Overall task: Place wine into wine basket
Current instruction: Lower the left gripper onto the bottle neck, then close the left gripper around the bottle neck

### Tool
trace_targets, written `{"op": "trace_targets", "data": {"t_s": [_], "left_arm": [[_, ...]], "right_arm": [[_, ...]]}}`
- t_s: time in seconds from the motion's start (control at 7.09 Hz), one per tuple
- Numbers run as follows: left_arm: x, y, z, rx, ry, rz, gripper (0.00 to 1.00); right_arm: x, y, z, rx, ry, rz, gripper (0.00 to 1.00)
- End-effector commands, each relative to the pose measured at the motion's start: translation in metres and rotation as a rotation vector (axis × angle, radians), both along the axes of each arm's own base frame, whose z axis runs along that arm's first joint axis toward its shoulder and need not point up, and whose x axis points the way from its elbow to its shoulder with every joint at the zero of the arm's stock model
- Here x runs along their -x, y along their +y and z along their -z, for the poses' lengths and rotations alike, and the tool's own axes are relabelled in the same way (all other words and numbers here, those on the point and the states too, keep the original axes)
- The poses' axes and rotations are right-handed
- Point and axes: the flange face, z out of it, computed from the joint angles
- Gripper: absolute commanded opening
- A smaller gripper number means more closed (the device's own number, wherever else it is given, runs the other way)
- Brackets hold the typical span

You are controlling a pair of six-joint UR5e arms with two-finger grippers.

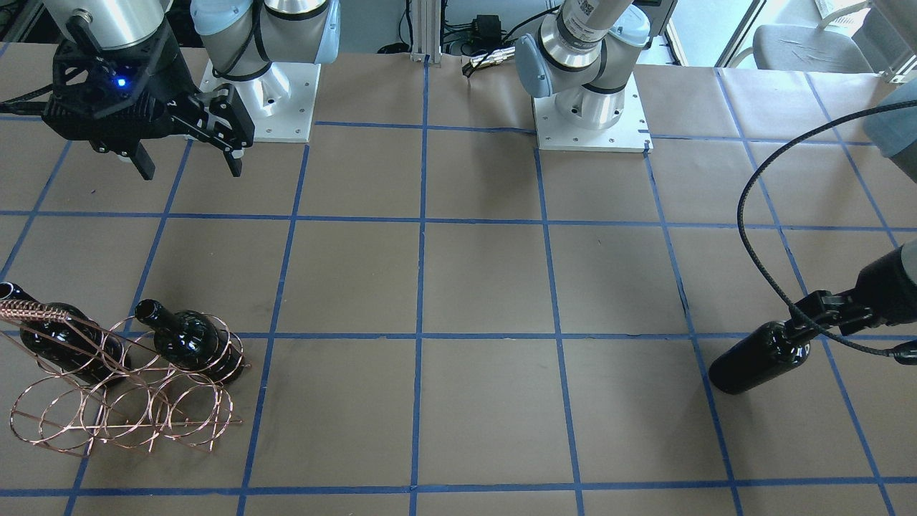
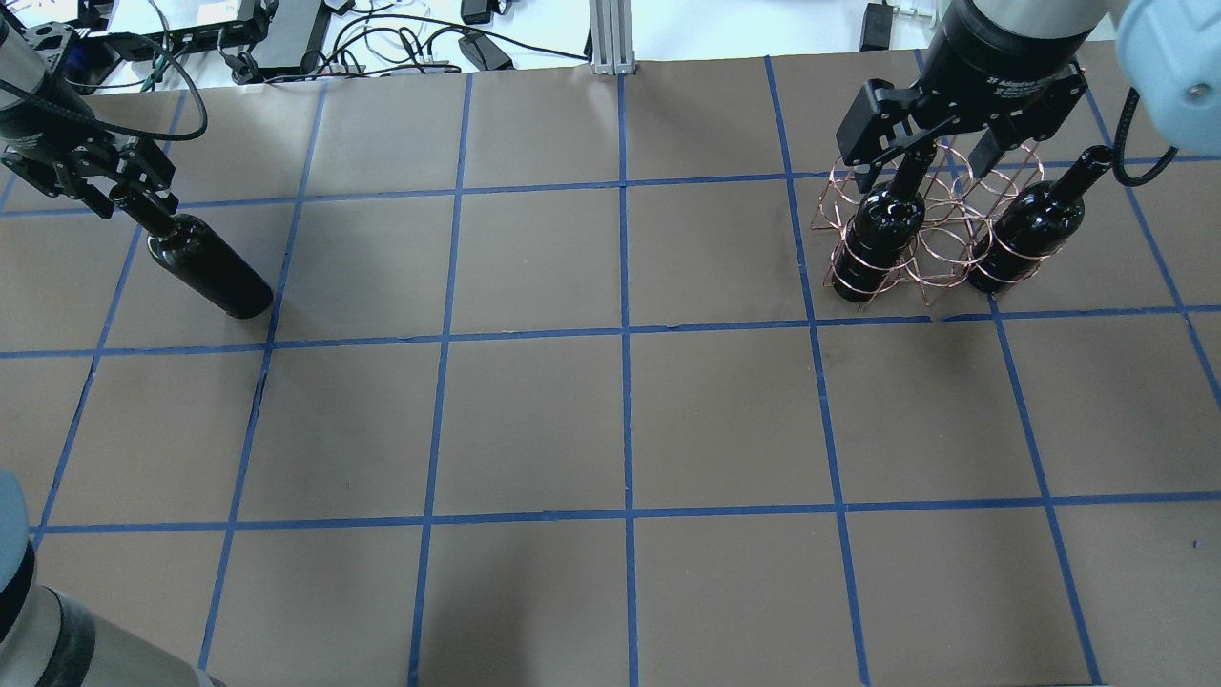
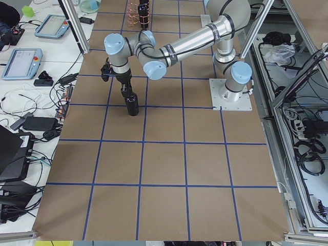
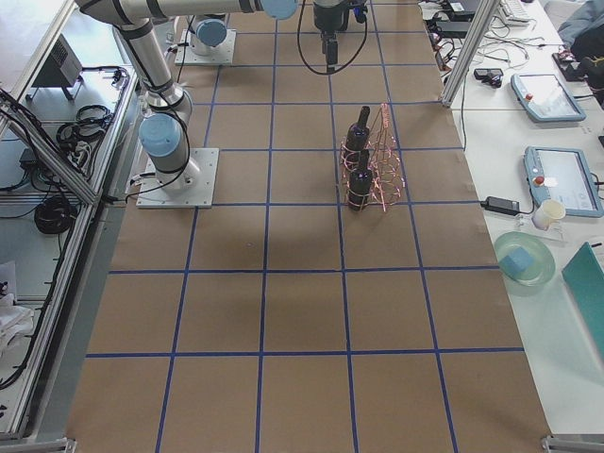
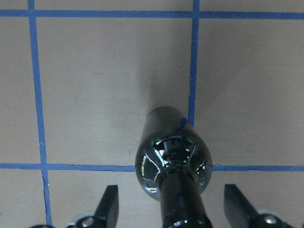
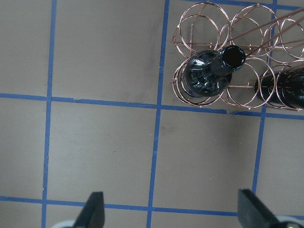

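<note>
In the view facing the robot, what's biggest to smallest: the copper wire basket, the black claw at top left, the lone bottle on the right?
1. The wine basket and right end effector look about alike; the end effector hangs nearer the camera, so I won't rank them.
2. The lone wine bottle, clearly smallest.

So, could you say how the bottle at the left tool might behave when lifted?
The wine bottle looks like glossy glass, so its slim neck may slip in the left tool. It stands tall on a narrow base, so a nudge could tip it; being round, it would probably roll.
</note>
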Motion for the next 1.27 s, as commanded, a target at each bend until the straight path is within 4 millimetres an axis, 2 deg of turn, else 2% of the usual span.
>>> {"op": "trace_targets", "data": {"t_s": [0.0, 0.14, 0.28, 0.42, 0.56, 1.13], "left_arm": [[0.002, 0.005, 0.0, -0.025, 0.012, 0.0, 0.62], [0.003, 0.007, -0.003, -0.03, 0.009, -0.001, 0.62], [0.004, 0.009, -0.001, -0.047, 0.017, -0.001, 0.32], [0.005, 0.011, 0.0, -0.063, 0.027, -0.001, 0.26], [0.005, 0.011, 0.001, -0.065, 0.025, -0.001, 0.0], [0.005, 0.01, -0.009, -0.038, 0.016, 0.028, 0.0]], "right_arm": [[0.0, 0.0, 0.0, 0.0, 0.0, 0.0, 0.99], [0.0, 0.0, 0.0, 0.002, 0.0, 0.0, 0.99], [0.0, 0.0, 0.0, 0.002, 0.0, 0.0, 0.99], [0.0, 0.0, 0.0, 0.002, 0.0, 0.0, 0.99], [0.0, 0.0, 0.0, 0.002, 0.0, 0.0, 0.99], [0.0, 0.0, 0.0, 0.002, 0.0, 0.002, 0.99]]}}
